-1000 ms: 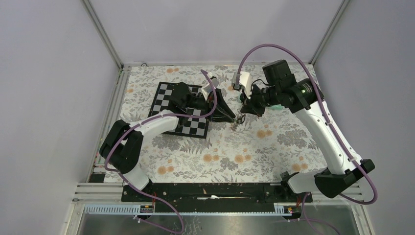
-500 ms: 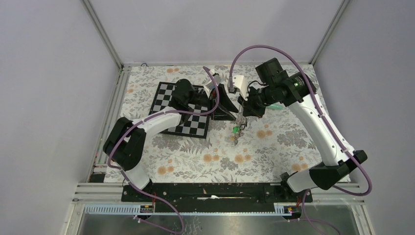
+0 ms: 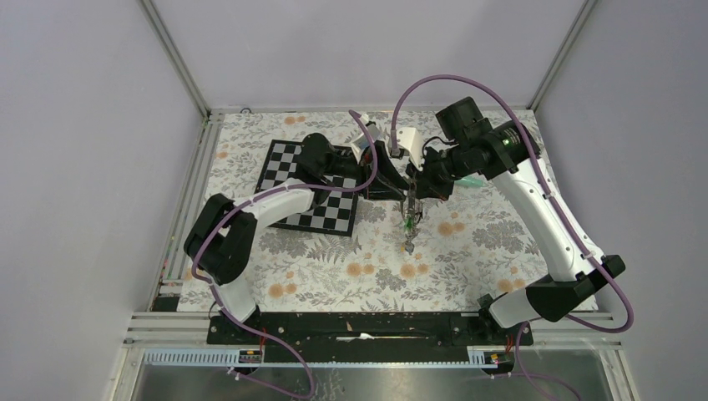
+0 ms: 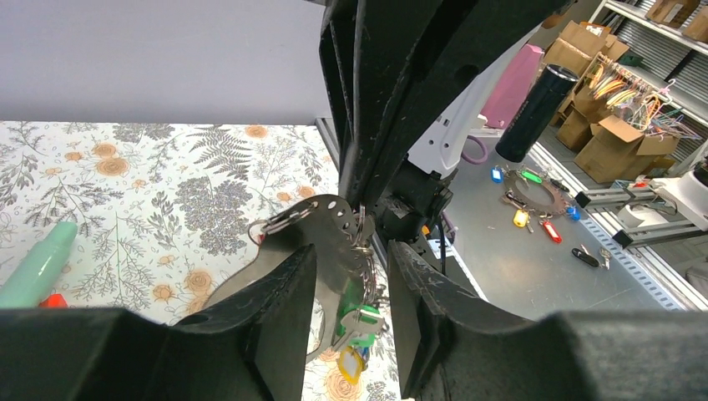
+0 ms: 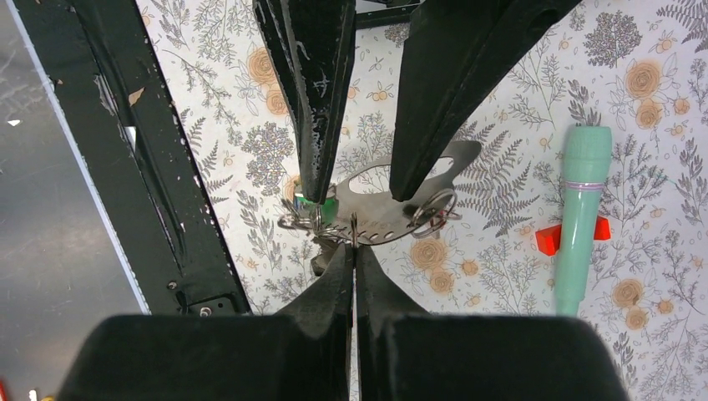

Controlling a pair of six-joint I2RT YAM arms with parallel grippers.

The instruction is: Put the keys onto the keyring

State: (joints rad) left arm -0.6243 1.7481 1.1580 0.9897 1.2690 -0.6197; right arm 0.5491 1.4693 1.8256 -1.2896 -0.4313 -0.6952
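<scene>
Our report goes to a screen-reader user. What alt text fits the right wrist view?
The shut right gripper pinches the lower edge of a curved, perforated metal keyring; fingers of the left gripper reach it from the frame's top. A green key tag sits at its left; a teal tube lies to its right.

White arm links (image 3: 275, 205), black joints (image 3: 221, 244), looping purple cables (image 3: 451, 81), scuffed black claw fingers (image 5: 313, 83)

Even diffuse light, soft shadows; left pincer (image 4: 351, 271) dark, blurred close to lens; overhead sharp.
</scene>
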